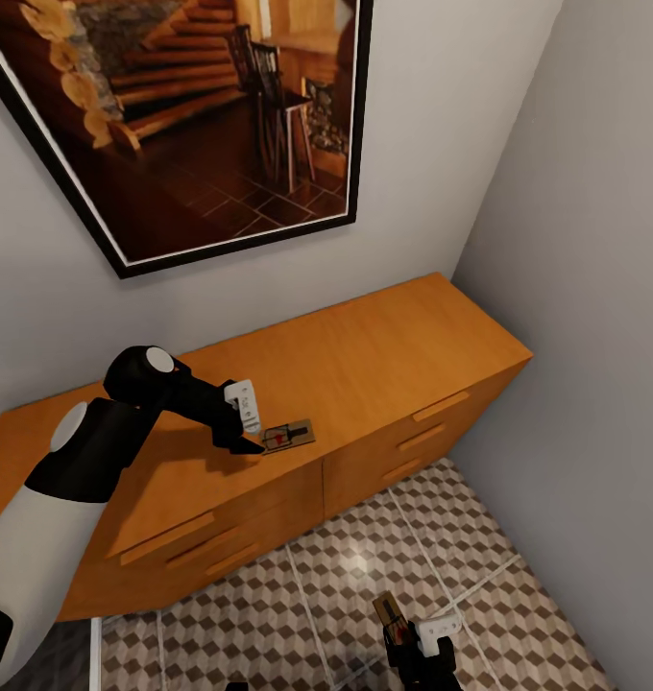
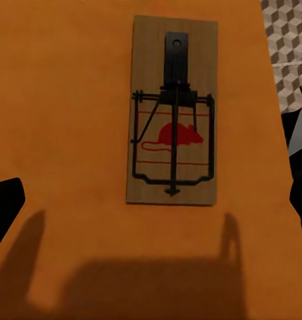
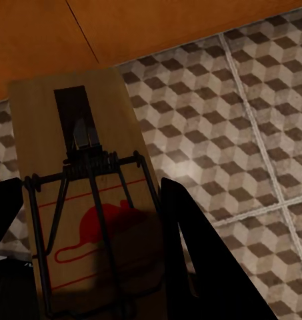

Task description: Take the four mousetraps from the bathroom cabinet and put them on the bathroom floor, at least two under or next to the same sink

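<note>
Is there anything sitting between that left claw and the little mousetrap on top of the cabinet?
Nothing visible does. The mousetrap lies flat on the bare top of the cabinet, and the left gripper sits right beside it, open. In the left wrist view only bare orange wood separates the fingers from the trap.

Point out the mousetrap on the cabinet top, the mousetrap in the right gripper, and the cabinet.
mousetrap on the cabinet top (image 2: 171,110): left wrist view, board centre.
mousetrap in the right gripper (image 3: 84,200): right wrist view, board centre.
cabinet (image 1: 384,355): head view, bare top.
</note>
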`<state>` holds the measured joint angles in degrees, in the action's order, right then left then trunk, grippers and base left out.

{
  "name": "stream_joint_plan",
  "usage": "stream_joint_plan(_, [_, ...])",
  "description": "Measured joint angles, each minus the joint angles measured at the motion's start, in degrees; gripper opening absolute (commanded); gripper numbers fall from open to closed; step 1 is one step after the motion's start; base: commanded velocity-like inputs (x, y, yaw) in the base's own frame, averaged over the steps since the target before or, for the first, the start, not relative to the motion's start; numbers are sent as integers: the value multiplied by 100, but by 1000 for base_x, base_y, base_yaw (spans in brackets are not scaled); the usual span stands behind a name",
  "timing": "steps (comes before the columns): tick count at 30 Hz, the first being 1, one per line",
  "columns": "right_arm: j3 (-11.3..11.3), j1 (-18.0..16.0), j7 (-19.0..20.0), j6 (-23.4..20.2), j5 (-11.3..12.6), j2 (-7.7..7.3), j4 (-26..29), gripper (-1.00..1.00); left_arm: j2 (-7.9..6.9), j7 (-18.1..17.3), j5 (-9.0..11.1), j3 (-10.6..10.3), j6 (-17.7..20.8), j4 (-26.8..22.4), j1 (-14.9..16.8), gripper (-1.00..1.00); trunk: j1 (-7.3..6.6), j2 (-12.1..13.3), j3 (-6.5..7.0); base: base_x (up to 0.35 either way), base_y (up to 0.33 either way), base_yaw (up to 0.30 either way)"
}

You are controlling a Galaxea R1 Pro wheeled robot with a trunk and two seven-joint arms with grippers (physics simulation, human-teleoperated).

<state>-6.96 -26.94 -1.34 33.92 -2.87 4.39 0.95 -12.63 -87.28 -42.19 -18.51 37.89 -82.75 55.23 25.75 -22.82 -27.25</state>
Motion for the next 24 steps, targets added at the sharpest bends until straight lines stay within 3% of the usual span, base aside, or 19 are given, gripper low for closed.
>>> stream_joint_plan(8, [0,0,0,0,0,0,0,-100,103,-9,6,-12,0,-4,0,100,0,0,0,0,0,0])
stream_joint_plan(20, [0,0,0,0,0,0,0,-100,121,-10,6,-34,0,2,0,100,0,0,-27,0,0,0])
stream_joint_plan(24, [0,0,0,0,0,0,0,-100,123,-11,6,-129,0,9,0,100,0,0,-40,0,0,0])
